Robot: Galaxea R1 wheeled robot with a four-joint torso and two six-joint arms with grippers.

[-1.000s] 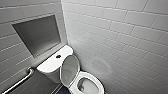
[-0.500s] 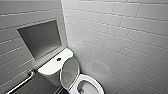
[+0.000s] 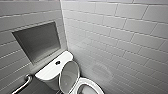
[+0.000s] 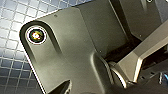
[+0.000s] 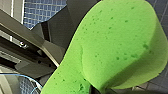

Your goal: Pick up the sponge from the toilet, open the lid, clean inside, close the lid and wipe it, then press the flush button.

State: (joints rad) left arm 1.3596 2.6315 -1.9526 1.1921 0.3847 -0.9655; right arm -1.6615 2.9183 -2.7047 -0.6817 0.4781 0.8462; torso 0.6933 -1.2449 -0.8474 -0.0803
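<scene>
Head view shows the lid [image 3: 68, 76] raised; right wrist view, the right end effector [image 5: 98, 89] clasping the sponge [image 5: 112, 45].

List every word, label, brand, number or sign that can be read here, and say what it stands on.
There is none to read.
The toilet, its raised lid and the flush button show no lettering.
The wall tiles and the recess are plain.
The sponge shows only pores, no print.
</scene>
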